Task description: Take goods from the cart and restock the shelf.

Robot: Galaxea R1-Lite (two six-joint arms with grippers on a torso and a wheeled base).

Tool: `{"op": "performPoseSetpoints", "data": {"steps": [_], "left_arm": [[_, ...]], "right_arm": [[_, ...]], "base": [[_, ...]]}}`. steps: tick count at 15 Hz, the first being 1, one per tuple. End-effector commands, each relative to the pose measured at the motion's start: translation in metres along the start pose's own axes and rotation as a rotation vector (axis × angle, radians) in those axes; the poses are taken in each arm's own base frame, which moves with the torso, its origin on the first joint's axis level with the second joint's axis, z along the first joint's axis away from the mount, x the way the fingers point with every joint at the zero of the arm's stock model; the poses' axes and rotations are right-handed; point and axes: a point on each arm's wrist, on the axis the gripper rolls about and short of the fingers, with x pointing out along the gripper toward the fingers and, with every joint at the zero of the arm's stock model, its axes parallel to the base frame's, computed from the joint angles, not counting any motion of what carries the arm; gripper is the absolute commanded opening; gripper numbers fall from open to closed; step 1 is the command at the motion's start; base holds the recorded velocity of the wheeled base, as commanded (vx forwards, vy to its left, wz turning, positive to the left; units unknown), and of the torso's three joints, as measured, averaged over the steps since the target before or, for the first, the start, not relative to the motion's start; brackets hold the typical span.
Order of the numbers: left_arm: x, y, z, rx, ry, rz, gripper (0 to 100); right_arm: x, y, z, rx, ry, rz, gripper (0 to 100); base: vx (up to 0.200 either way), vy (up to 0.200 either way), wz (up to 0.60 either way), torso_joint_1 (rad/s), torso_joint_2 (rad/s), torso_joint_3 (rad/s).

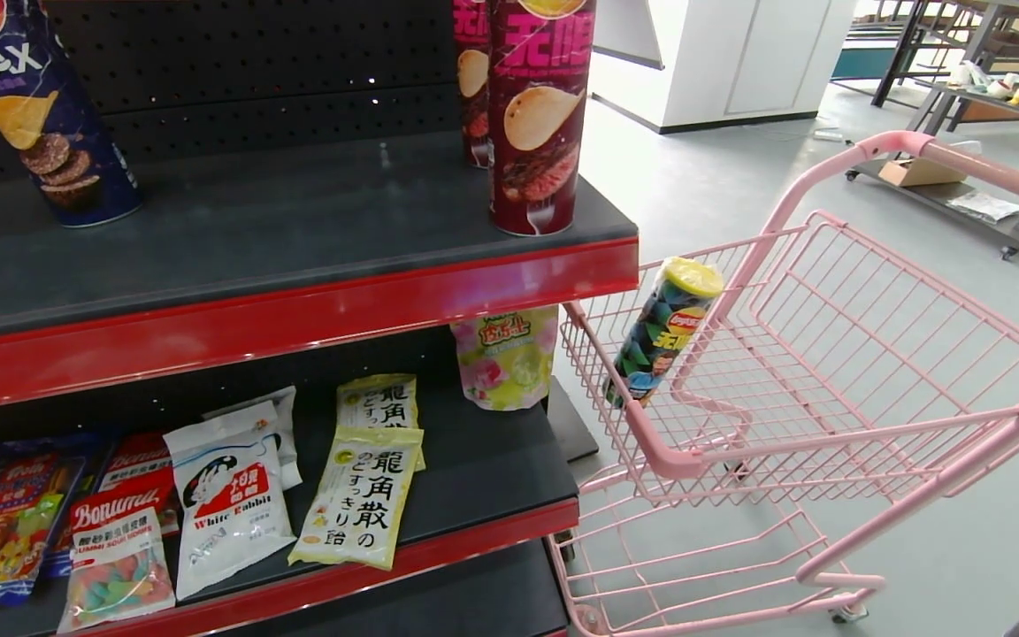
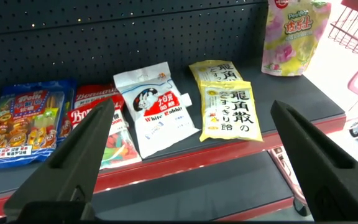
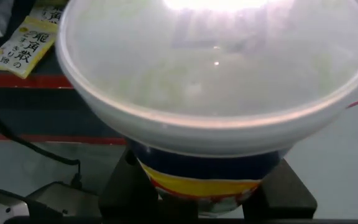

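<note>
Beside red-edged shelf (image 1: 297, 221), pink cart (image 1: 664, 456) on grey floor (image 1: 713, 195), white cabinet (image 1: 739, 53) behind

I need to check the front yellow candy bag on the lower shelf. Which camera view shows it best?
The left wrist view: the front yellow bag lies whole, seen nearly face-on. In the head view the bag is whole too, but slanted. The right wrist view catches the bag at the edge, beside a can.
</note>
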Motion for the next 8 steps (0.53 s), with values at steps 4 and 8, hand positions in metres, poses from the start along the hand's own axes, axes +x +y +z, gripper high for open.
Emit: {"op": "performPoseSetpoints", "data": {"steps": [4, 8], "left_arm": [[0.0001, 0.0, 0.0, 0.001, 0.001, 0.001, 100], [0.0001, 0.0, 0.0, -0.001, 0.001, 0.001, 100]], "right_arm": [[-0.0036, 0.0006, -0.0049, -0.001, -0.012, -0.001, 0], [-0.0029, 0.0006, -0.0056, -0.001, -0.008, 0.001, 0]], "base": [[0.0, 0.0, 0.0, 0.035, -0.2, -0.159], [0.0, 0.0, 0.0, 0.102, -0.46, -0.353]]}}
